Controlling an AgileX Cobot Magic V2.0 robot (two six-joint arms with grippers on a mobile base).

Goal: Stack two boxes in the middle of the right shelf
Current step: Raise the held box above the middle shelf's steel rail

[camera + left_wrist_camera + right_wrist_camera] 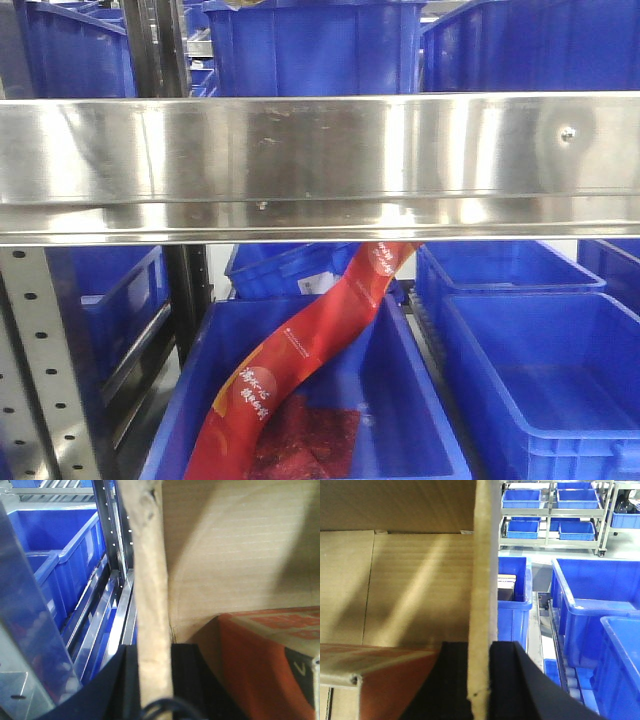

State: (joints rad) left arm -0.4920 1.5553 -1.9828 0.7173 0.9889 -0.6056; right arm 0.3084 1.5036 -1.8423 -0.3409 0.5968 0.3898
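Across the front view runs the shiny shelf [320, 165], with blue bins [315, 45] above it and more below. A long red strip [330, 330] hangs down into one of the low bins, and a grey post [40, 380] with holes stands at the left. The left gripper [155, 680] is pinching the thin side wall of the brown box [235, 555]. The right gripper [481, 680] pinches a box wall the same way. An orange thing [260, 670] lies inside the box. Blue bins sit close beside both grippers
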